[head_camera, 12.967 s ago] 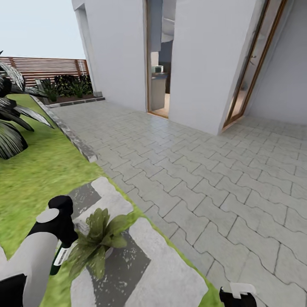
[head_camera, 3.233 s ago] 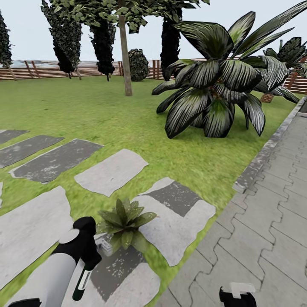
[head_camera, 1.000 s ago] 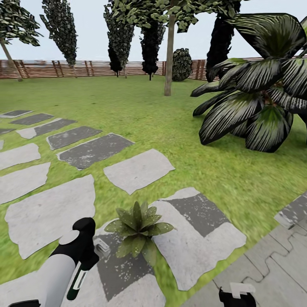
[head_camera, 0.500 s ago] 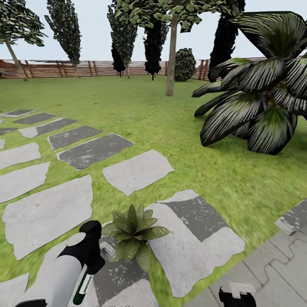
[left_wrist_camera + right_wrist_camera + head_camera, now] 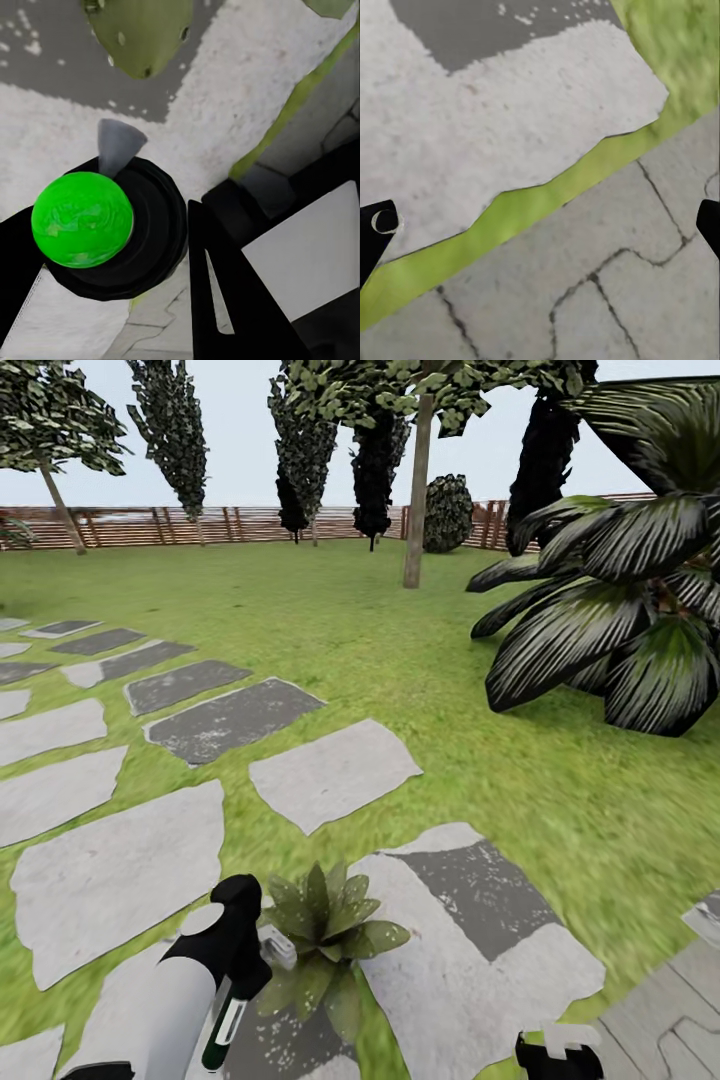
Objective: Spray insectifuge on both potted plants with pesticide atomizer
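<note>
View swung from house and paving to lawn; left hand (image 5: 262, 960) with atomizer (image 5: 224, 1028) now closer beside potted plant (image 5: 325, 935).

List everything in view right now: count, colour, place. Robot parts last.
potted plant: 1, green rosette, on the stepping stones just ahead of the left arm
pesticide atomizer: 1, black body with bright green top and grey nozzle, in the left tool; nozzle toward a leaf
stepping stones: many, pale and dark grey, across the lawn's near left
lawn: 1, green, from near ground to the fence
big palm: 1, dark striped leaves, right
tall trees: several, dark, along the far side
fence: 1, brown slatted, far edge
paving: grey interlocking blocks, near right corner
left tool: black, shut on the atomizer
right tool: black fingertips wide apart, empty, over the stone and paving edge
</note>
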Tool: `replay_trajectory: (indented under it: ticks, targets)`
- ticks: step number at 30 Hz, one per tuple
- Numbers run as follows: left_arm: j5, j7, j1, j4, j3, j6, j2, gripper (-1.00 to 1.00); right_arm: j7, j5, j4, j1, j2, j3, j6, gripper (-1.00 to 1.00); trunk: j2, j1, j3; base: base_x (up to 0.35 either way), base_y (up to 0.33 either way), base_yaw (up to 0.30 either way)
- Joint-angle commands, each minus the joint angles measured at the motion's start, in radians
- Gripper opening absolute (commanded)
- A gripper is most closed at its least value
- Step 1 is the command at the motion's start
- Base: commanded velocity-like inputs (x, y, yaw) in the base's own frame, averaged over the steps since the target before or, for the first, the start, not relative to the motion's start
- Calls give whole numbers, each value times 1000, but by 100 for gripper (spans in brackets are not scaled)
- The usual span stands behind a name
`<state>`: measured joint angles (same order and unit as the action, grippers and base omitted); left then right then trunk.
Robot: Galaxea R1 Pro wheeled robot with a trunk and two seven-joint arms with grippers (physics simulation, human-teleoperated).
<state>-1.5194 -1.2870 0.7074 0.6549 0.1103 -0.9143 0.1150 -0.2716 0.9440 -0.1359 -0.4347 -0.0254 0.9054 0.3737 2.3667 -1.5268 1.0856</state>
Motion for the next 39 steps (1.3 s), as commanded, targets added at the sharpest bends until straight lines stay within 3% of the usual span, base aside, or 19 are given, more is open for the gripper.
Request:
replay_trajectory:
  ticks: [1,6,17,23,32,39]
  targets:
    - [-10,-9,0,0,6,-8,2,-100,-4,10,2,-1,0,7,4,100,0,0,1,273,0,0]
    - [-10,-9,-1,-4,5,-8,1,-100,-6,9,1,-1,2,7,4,100,0,0,1,63,0,40]
    - [-3,-17,-2,-2,5,2,-4,-100,-8,9,2,-1,2,7,4,100,0,0,1,1,0,262]
    - [-2,-17,-2,4,5,-1,-3,-100,-8,9,1,-1,2,7,4,100,0,0,1,-18,-214,78]
    - [-3,-17,-2,4,5,-6,-6,-100,-8,9,2,-1,2,7,4,100,0,0,1,-188,-229,19]
    - [-12,-14,-2,9,2,-6,-25,-100,-8,9,2,-1,2,7,4,100,0,0,1,-215,-108,260]
